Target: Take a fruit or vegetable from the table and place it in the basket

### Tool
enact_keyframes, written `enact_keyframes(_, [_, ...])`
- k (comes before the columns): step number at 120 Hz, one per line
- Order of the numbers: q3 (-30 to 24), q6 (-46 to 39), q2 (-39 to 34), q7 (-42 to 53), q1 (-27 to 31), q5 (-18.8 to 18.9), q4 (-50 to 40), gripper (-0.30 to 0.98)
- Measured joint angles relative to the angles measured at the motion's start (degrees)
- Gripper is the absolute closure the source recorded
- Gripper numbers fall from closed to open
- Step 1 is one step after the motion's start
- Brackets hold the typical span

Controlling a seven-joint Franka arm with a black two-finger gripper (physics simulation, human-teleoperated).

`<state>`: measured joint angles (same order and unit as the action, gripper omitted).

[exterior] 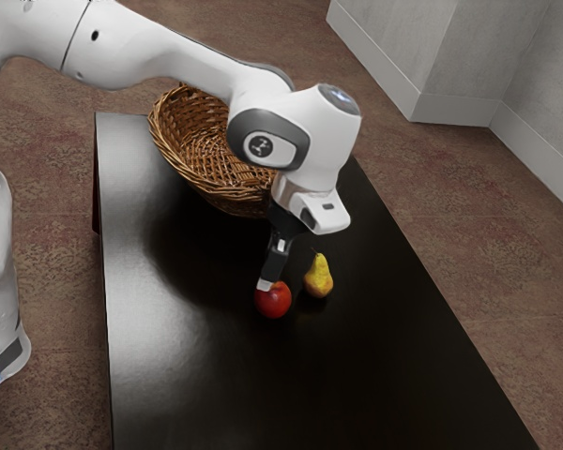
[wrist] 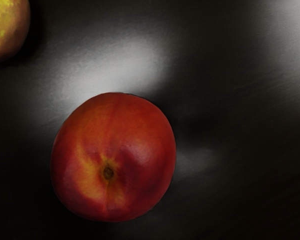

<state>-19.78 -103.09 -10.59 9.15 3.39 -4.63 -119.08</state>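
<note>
The gripper [exterior: 266, 283] points down at the red nectarine [exterior: 274, 301], its tip overlapping the fruit's upper edge in the exterior view; whether they touch is unclear. In the wrist view the nectarine [wrist: 113, 157] lies on the dark table, stem hollow facing the camera. A yellow pear [exterior: 317, 277] lies close by, toward the exterior view's right, and part of the pear [wrist: 6, 29] shows in the wrist view. The wicker basket [exterior: 202, 159] stands at the table's far end, partly hidden behind the arm's hand.
The black table [exterior: 197, 375] stretches toward the exterior view's lower edge, past both fruits. The arm crosses above the basket's rim. Brown carpet surrounds the table, and pale walls stand beyond it at the exterior view's upper right.
</note>
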Motion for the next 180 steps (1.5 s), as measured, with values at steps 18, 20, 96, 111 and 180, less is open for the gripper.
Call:
enact_keyframes(18, [-0.04, -1.71, 0.21, 0.16, 0.01, -0.02, -1.74, 0.00])
enact_keyframes(20, [-0.03, -1.87, 0.22, 0.17, 0.01, -0.02, -1.80, 0.00])
enact_keyframes(96, [1.41, -4.64, 4.16, 1.02, 0.07, 1.78, 0.52, 0.00])
enact_keyframes(111, [1.41, -5.16, 6.21, 1.15, 0.03, 1.90, 0.78, 0.00])
enact_keyframes(180, [1.35, -7.68, 9.24, 1.24, -0.04, 1.99, -0.42, 0.00])
